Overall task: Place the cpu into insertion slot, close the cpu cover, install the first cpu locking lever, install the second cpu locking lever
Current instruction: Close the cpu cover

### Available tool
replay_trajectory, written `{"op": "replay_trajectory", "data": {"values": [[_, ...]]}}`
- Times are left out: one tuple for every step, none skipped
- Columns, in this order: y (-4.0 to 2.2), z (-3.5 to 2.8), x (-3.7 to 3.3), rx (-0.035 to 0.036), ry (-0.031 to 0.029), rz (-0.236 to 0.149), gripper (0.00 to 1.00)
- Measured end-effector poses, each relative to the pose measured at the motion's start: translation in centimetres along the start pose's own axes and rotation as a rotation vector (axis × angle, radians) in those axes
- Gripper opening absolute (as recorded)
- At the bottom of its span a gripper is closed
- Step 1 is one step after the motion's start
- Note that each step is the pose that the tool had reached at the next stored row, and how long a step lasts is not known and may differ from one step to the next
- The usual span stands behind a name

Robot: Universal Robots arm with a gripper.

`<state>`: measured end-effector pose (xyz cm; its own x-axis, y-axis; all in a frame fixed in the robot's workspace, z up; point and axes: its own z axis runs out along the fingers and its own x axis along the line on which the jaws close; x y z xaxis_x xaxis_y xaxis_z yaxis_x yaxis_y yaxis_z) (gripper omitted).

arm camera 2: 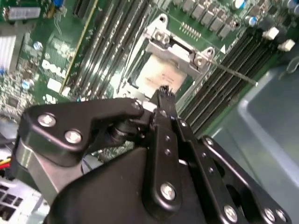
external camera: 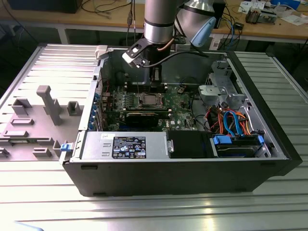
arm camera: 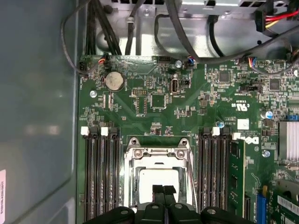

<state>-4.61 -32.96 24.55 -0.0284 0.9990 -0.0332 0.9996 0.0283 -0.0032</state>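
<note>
The insertion slot sits mid-board on the green motherboard inside the open case. The cpu lies in it, its pale silvery top showing through the cut-out of the cpu cover, which looks laid flat around it. My gripper hangs just above the socket's edge, its black fingertips shut together with nothing between them. A thin metal locking lever juts from the socket's corner out over the memory slots. In the exterior view, the gripper stands just behind the socket.
Black memory slots flank the socket on both sides. The case wall is close beside the board. Cables and a drive cage fill the case toward the exterior view's right. A power supply box lines the front.
</note>
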Motion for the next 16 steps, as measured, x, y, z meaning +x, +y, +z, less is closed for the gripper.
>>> {"op": "replay_trajectory", "data": {"values": [[-0.03,0.04,0.01,-0.0002,0.0016,0.000,0.11],[-0.11,0.09,0.01,-0.0002,0.0021,0.000,0.11],[-0.19,0.13,0.02,-0.0001,0.0022,0.000,0.11],[-0.30,0.16,0.02,-0.0001,0.0023,0.000,0.11],[-0.37,0.18,0.02,-0.0001,0.0021,0.000,0.11],[-0.48,0.20,0.03,-0.0002,0.0025,0.000,0.11],[-0.61,0.23,0.04,-0.0003,0.0031,0.000,0.11],[-0.77,0.25,0.04,-0.0003,0.0034,0.000,0.11],[-0.92,0.29,0.05,-0.0002,0.0034,0.000,0.11],[-0.99,0.30,0.04,-0.0001,0.0033,0.000,0.11],[-1.03,0.31,0.04,0.0000,0.0032,0.000,0.11],[-1.07,0.33,0.04,-0.0001,0.0033,0.000,0.11],[-1.10,0.37,0.05,-0.0001,0.0033,0.000,0.11],[-1.11,0.46,0.06,-0.0002,0.0035,-0.001,0.11],[-1.12,0.64,0.06,-0.0002,0.0035,-0.001,0.11],[-1.15,0.76,0.07,-0.0002,0.0034,-0.001,0.11]]}}
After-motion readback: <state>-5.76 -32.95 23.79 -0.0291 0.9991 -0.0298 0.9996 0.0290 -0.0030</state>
